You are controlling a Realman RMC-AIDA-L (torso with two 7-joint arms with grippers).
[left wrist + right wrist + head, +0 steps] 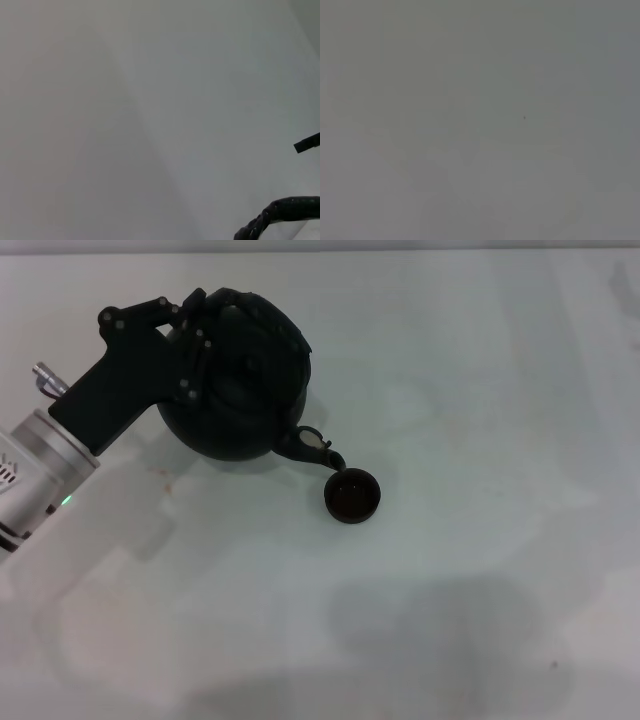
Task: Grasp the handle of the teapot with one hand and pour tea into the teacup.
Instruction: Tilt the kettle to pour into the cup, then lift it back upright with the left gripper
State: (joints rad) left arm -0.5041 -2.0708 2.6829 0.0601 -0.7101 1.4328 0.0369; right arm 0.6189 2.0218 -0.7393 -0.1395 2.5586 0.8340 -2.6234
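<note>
Teapot: far left area of white table, tipped, spout pointing down toward the near right, tip directly over the rim of the teacup. Cup upright on the table, dark inside. Left gripper clamped on the handle from the left, above the pot body. Wrist view: a curved stretch of wrapped handle and a black fingertip at the frame edge. Right gripper not in view.

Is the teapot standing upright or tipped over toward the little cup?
Tipped: the teapot, held by the left gripper, leans with its spout down over the teacup.
</note>
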